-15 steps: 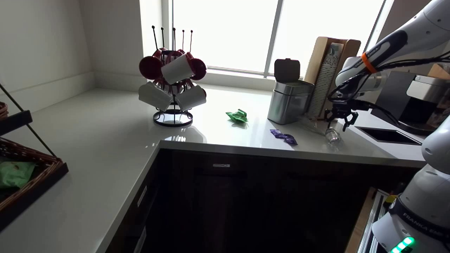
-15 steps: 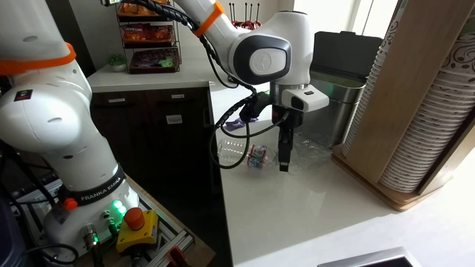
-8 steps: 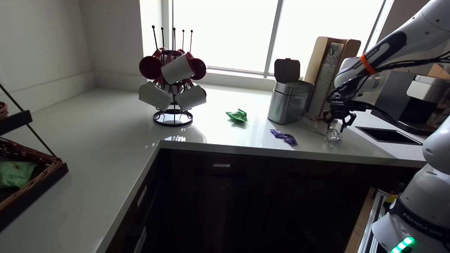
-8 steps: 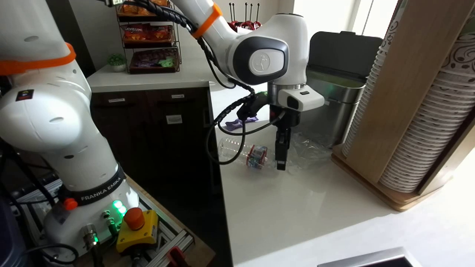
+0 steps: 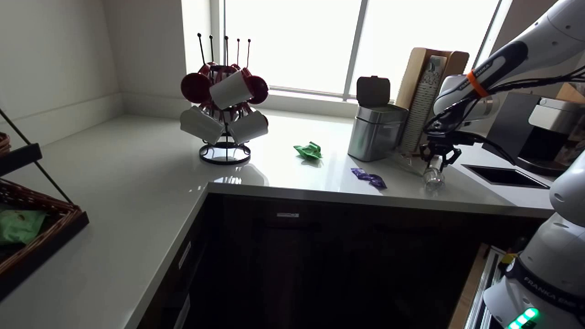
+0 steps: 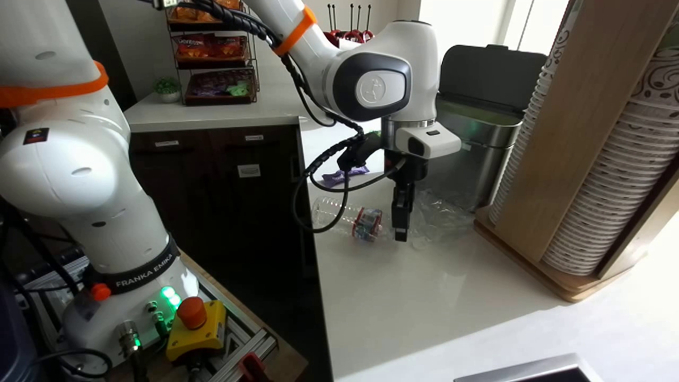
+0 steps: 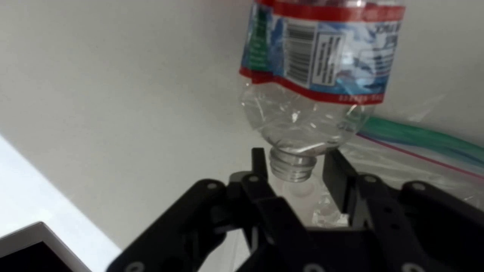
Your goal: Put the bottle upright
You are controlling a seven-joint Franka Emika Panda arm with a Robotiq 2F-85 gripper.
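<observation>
The bottle is see-through with a red and blue label and lies on its side on the counter. It shows in both exterior views [image 5: 433,178] [image 6: 367,224], its base toward the counter's front edge. In the wrist view the bottle [image 7: 321,56] points its open threaded neck at my gripper [image 7: 297,162]. The two black fingers stand apart on either side of the neck, with small gaps visible. My gripper also shows in both exterior views [image 5: 434,165] [image 6: 401,233], pointing down at the neck end. The bottle's neck is partly hidden by the gripper in an exterior view.
A clear zip bag [image 6: 440,215] lies beside the neck, also in the wrist view [image 7: 427,145]. Behind stand a steel canister [image 5: 375,135] with raised lid and a wooden cup holder [image 6: 573,132]. Purple packets [image 5: 368,178] lie nearby. A dark recess [image 5: 505,177] is set in the counter.
My gripper has shifted slightly toward the bottle, and its fingers look a little closer together. The bottle has barely moved on the counter.
</observation>
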